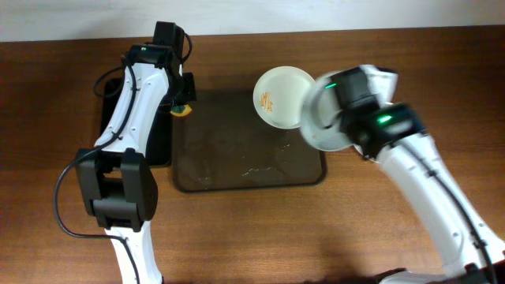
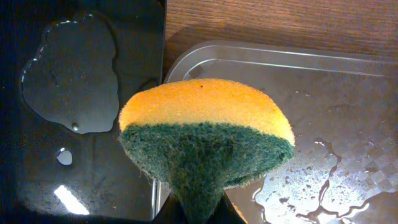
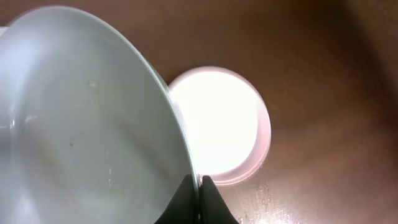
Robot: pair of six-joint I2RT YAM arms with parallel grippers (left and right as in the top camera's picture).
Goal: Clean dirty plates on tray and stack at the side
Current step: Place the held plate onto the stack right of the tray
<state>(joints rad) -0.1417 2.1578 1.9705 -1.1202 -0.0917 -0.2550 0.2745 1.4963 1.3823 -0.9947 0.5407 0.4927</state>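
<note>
As right jaws pinch pale plate [image 1: 320,126], left clench sponge [image 2: 205,124]; smeared plate [image 1: 282,96] on tray [image 1: 229,154].

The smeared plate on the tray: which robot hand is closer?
Right. The right gripper, holding another plate, is just beside the smeared plate; the left gripper, with a sponge, is across the tray.

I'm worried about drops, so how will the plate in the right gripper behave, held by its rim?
Probably stiff: the plate shows no bend though the right gripper pinches only its rim. It may slip or pivot, since its surface looks smooth and glossy and the tray shows water. It looks thin, so likely breakable if dropped.
</note>
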